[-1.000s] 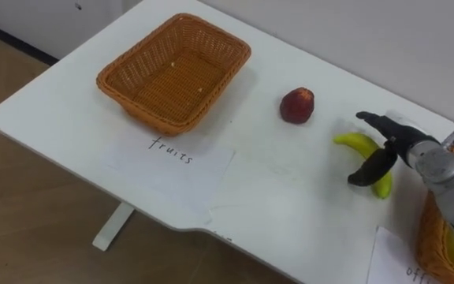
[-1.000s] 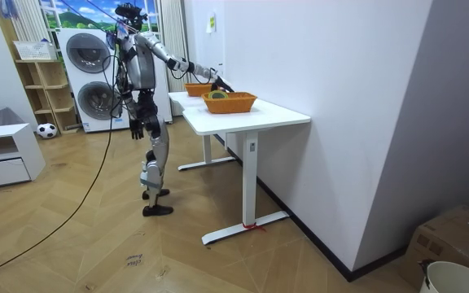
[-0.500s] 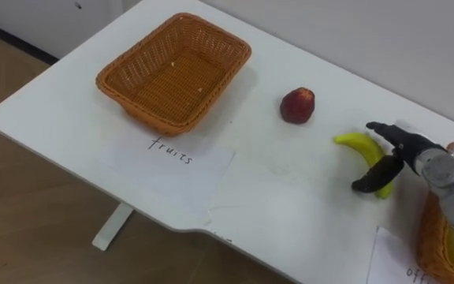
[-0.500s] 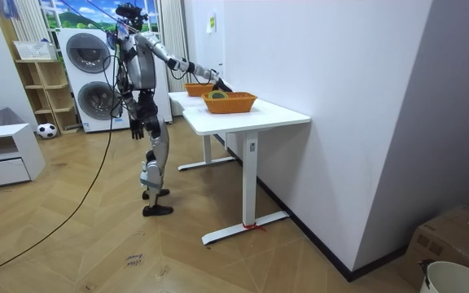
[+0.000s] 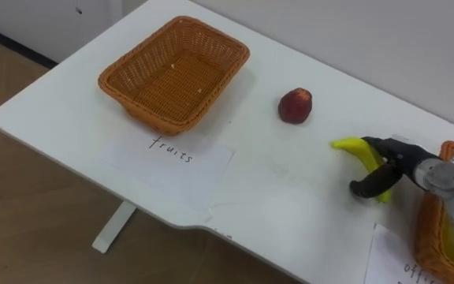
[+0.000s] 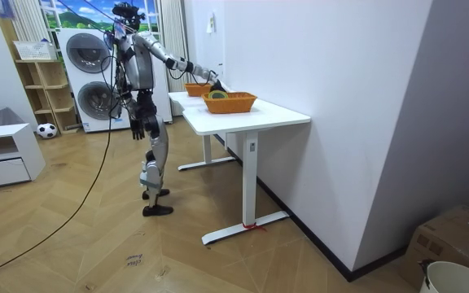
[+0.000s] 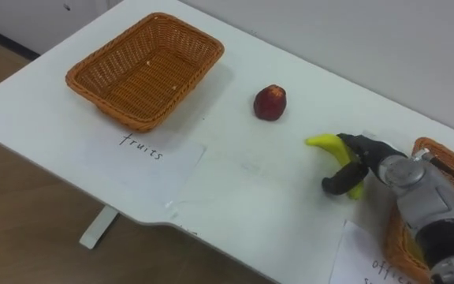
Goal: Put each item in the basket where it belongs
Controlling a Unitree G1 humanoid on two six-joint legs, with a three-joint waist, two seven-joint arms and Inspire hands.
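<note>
Now, right hand [image 5: 407, 156] open about the banana [image 5: 351, 148]; apple [image 5: 295, 105] near; fruits basket [image 5: 144, 117] well apart

The white desk [image 6: 277, 115] before me stands against a plain white wall [image 6: 357, 98] on a herringbone wood floor [image 6: 96, 252]. Behind, two stacked washing machines [image 6: 88, 77] sit beside an open shelf [image 6: 43, 85] under a bright window [image 6: 72, 15]. A low white cabinet [image 6: 2, 155] stands at the room view's left.
</note>
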